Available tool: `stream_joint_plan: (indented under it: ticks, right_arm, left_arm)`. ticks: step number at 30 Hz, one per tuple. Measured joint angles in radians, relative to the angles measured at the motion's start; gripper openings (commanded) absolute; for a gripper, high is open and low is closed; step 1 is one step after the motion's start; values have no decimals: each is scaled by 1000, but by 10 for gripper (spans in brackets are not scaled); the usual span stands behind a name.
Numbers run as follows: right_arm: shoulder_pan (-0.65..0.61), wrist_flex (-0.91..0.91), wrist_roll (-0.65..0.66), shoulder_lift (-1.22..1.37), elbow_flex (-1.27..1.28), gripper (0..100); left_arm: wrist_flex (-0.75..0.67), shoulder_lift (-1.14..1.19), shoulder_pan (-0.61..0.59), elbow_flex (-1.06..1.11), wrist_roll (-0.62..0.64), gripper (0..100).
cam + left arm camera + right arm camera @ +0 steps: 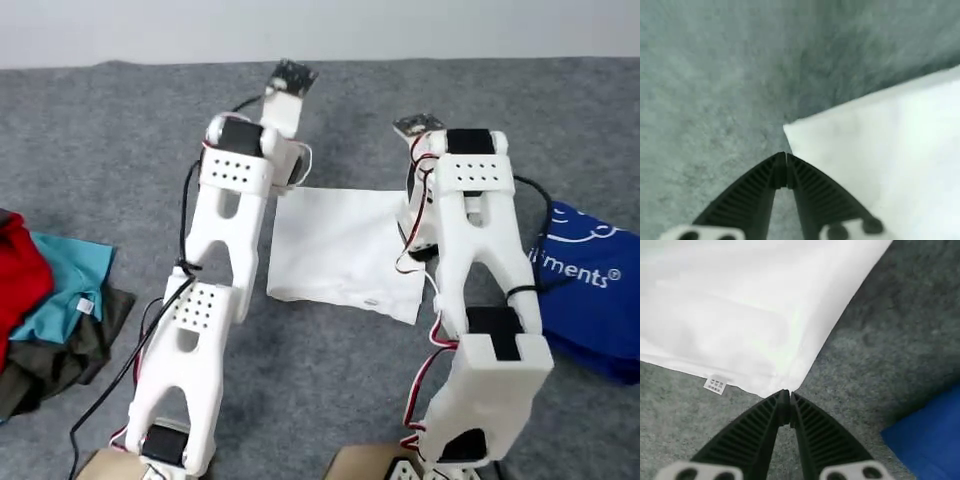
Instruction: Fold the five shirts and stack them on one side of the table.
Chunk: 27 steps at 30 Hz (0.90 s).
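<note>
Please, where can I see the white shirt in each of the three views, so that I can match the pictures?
High view: the white shirt lies flat between the two arms, mid-table.
Left wrist view: the white shirt has one corner just ahead of the shut left gripper.
Right wrist view: the white shirt has a corner meeting the shut right gripper.
Shared landmark: the grey table cover around it.
</note>
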Motion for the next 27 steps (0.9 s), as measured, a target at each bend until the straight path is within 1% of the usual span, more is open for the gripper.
stream_joint_plan:
  ticks: [2, 5, 11, 14, 16, 20, 23, 27]
  right_arm:
    - [0, -25, 0, -5, 0, 9]
    - [0, -80, 0, -5, 0, 9]
    - [-15, -167, 0, -5, 0, 9]
    - [-38, -193, 0, -5, 0, 9]
    - [-40, -190, 0, -8, 0, 9]
    - [-11, -123, 0, -61, -26, 9]
    - [60, -71, 0, -121, -55, 9]
    - [193, -9, 0, -207, -80, 9]
  left_arm:
    - [0, -77, 0, 43, 0, 5]
    - [0, -192, -23, 164, 0, 5]
    - [0, -427, -170, 482, 0, 5]
    - [0, -512, -187, 638, -28, 5]
    - [0, -537, -163, 706, -41, 5]
    - [-25, -539, -81, 733, -41, 5]
    - [-72, -539, -14, 741, -46, 5]
    - [-153, -516, 49, 738, -46, 5]
